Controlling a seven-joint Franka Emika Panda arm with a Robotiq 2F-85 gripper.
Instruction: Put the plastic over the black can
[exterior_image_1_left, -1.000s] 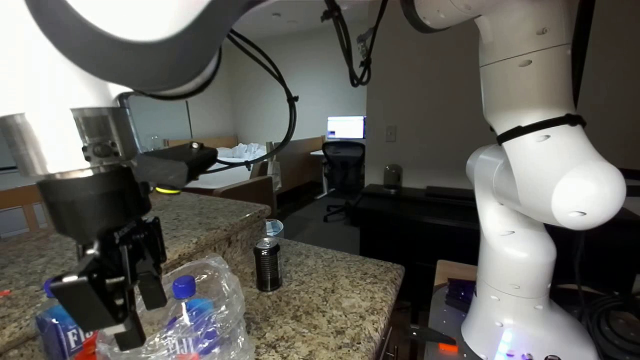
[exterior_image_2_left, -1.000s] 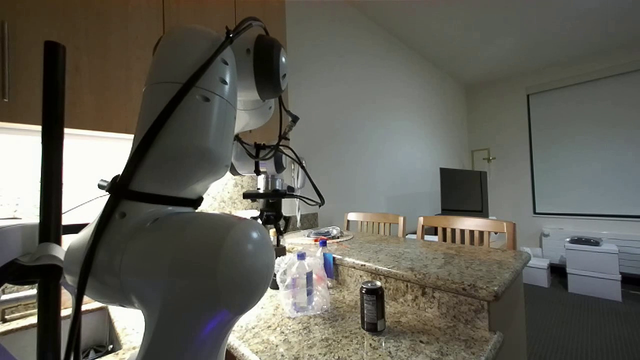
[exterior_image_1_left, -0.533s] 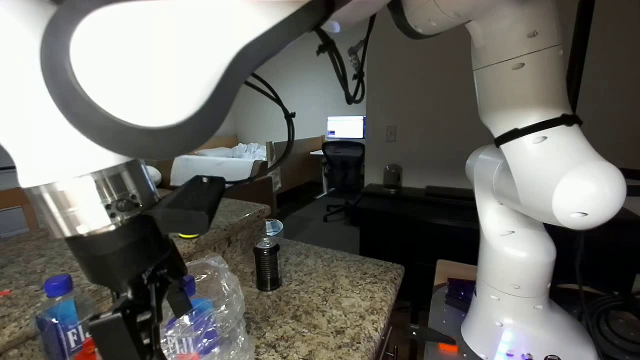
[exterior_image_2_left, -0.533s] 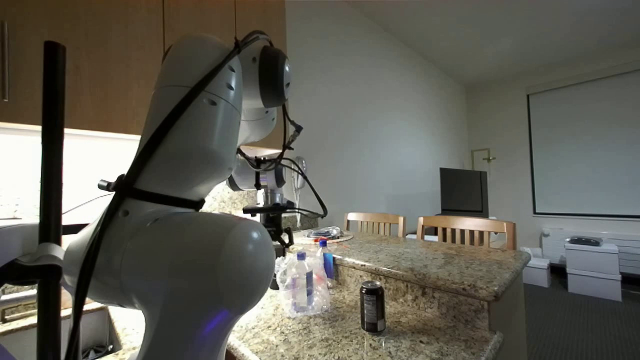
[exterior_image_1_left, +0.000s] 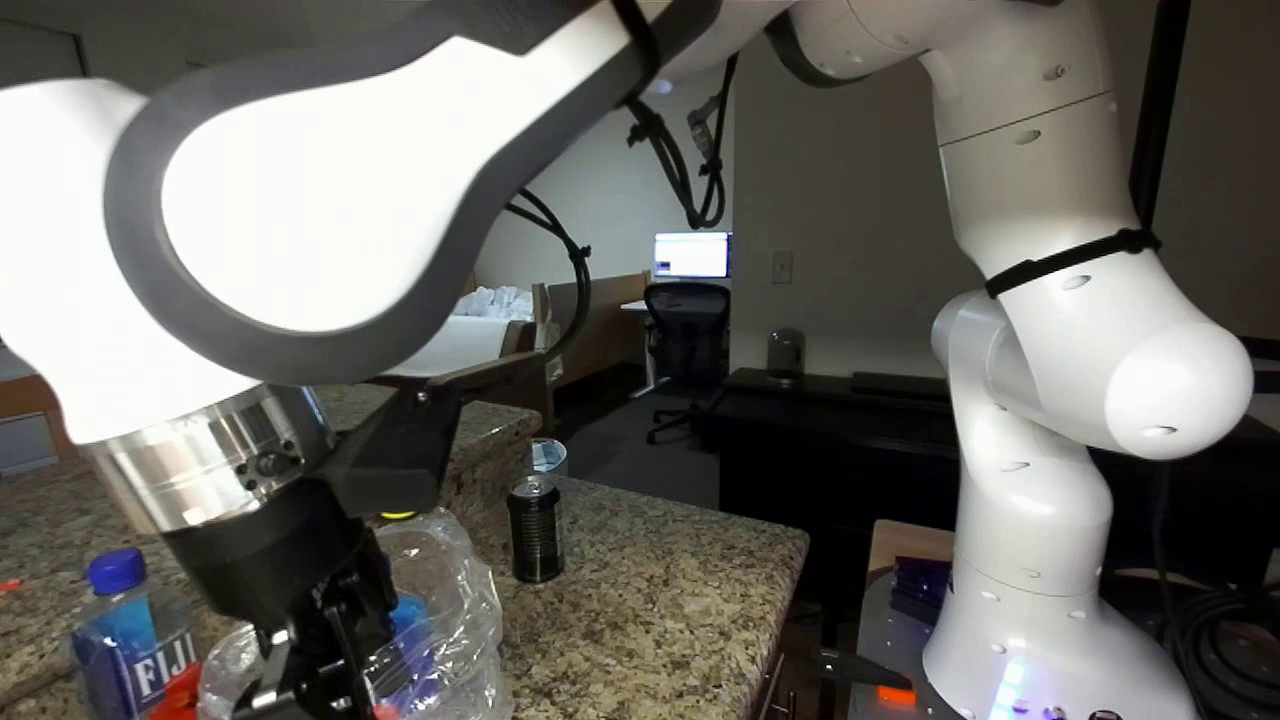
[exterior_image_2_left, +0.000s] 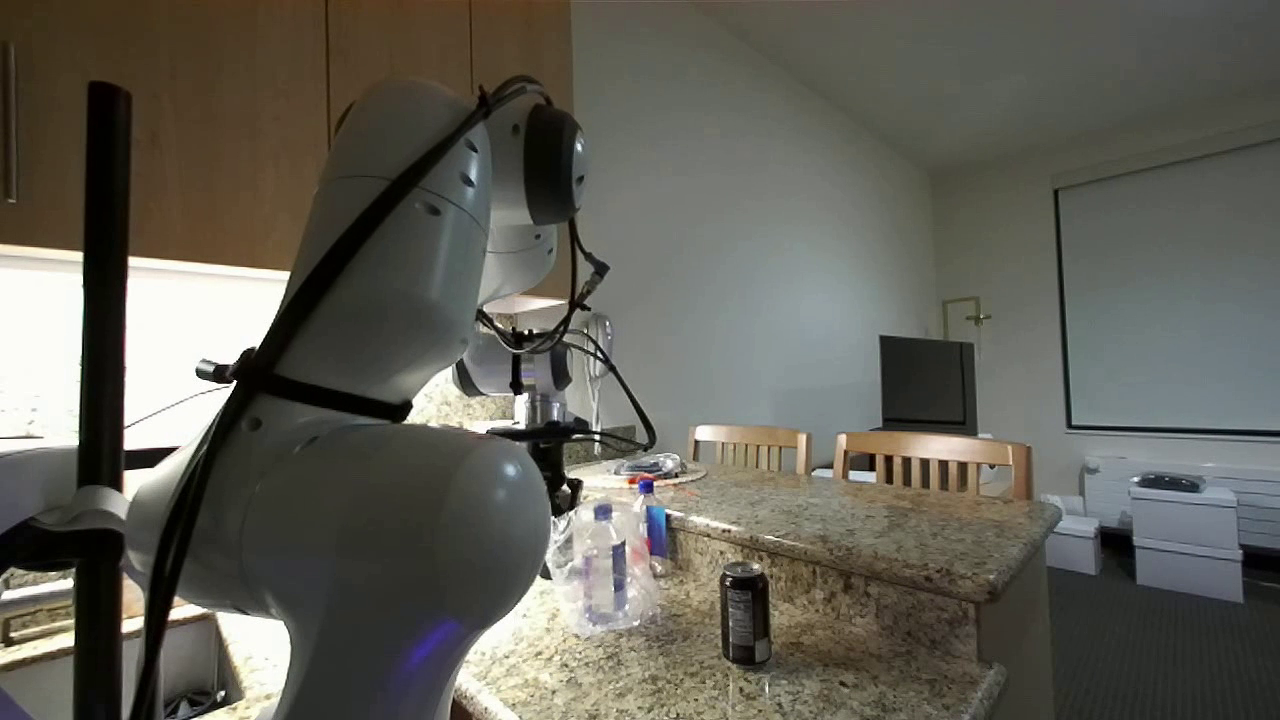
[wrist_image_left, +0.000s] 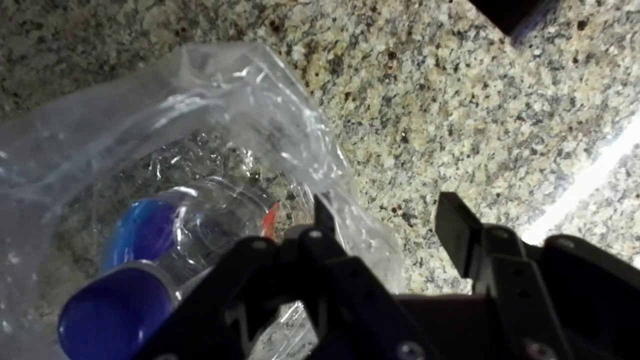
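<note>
The black can (exterior_image_1_left: 537, 535) stands upright on the lower granite counter; it also shows in an exterior view (exterior_image_2_left: 745, 615). The clear plastic (exterior_image_1_left: 465, 610) is a crumpled bag around an upright blue-capped bottle (exterior_image_2_left: 603, 575), apart from the can. My gripper (exterior_image_1_left: 310, 685) is low at the plastic, on the side away from the can. In the wrist view my gripper (wrist_image_left: 382, 235) is open, with a wall of the plastic (wrist_image_left: 245, 95) running between the fingers, close to the left finger. The bottle's blue cap (wrist_image_left: 115, 312) is left of the fingers. The fingertips are partly hidden in both exterior views.
Another blue-capped bottle (exterior_image_1_left: 130, 640) stands beside the plastic, near the raised granite counter (exterior_image_2_left: 850, 520). A clear cup (exterior_image_1_left: 549, 456) is behind the can. A dark object (wrist_image_left: 515, 12), unclear, is at the wrist view's top edge. A sink (exterior_image_2_left: 180, 660) lies near the robot's base.
My gripper has moved down to the plastic, shifting right in an exterior view. The plastic's edge bulges slightly outward. The can and bottles have not moved.
</note>
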